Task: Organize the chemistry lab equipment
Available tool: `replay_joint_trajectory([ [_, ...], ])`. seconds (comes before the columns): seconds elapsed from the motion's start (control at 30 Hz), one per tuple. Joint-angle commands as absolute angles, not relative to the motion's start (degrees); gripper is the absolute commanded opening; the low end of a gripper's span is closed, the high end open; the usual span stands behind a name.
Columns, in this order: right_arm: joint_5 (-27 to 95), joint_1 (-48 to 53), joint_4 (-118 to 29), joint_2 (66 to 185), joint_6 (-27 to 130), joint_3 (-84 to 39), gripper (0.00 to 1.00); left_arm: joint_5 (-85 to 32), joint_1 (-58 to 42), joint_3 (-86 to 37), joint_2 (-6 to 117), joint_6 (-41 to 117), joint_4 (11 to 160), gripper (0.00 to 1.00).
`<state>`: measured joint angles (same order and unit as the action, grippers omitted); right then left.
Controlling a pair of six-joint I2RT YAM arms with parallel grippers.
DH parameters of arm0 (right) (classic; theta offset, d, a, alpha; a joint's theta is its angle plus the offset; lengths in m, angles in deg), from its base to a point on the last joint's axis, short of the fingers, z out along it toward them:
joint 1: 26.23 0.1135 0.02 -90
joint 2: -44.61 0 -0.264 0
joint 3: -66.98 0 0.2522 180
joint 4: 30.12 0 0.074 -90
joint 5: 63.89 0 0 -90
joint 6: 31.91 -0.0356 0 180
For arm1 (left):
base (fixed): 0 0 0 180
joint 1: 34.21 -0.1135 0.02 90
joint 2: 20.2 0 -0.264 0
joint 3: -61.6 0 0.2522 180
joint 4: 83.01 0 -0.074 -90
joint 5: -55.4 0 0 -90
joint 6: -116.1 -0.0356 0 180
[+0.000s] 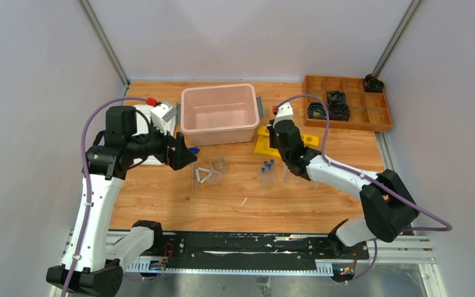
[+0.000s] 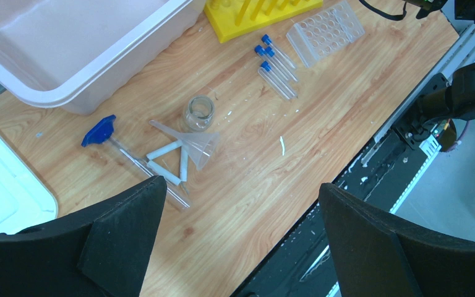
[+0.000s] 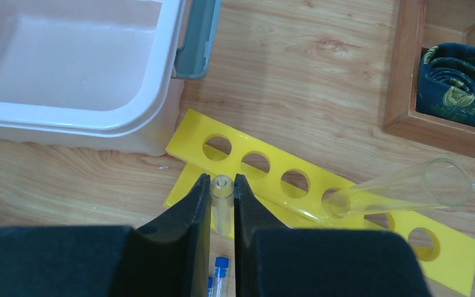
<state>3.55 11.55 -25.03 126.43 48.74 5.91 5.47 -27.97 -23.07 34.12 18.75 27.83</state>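
pink plastic tub (image 1: 218, 131) centre back; yellow six-hole tube rack (image 1: 261, 146) beside it; blue-capped clear tubes (image 1: 266, 176) nearer; wooden compartment tray (image 1: 346, 127) back-right

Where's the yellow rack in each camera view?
Top external: yellow rack at centre, partly hidden by the right arm.
Left wrist: top edge, right of centre.
Right wrist: centre, lying diagonally.
Shared landmark: pink bin, beside the rack in all three.
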Motion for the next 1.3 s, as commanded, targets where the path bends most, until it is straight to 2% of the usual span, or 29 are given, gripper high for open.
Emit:
replay_joint_trajectory([
  [0.0,1.6,10.4,-22.4,128.1,49.6,5.1,0.0,6.2,-27.6,-23.2,34.0,18.2,28.1,1.0],
  [0.43,1.9,10.1,-20.6,129.9,49.2,7.3,0.0,5.9,-27.6,-23.0,33.9,17.7,28.1,1.0],
  [1.13,4.3,11.0,-23.4,125.4,46.7,12.1,0.0,6.6,-27.6,-23.2,33.7,18.2,28.1,1.0],
  [1.2,4.3,11.2,-23.9,125.2,46.3,12.1,0.08,6.5,-27.6,-23.2,33.6,18.2,28.1,1.0],
  [1.27,4.1,11.3,-24.4,124.9,46.2,11.9,0.22,6.5,-27.6,-23.2,33.5,18.3,28.1,1.0],
])
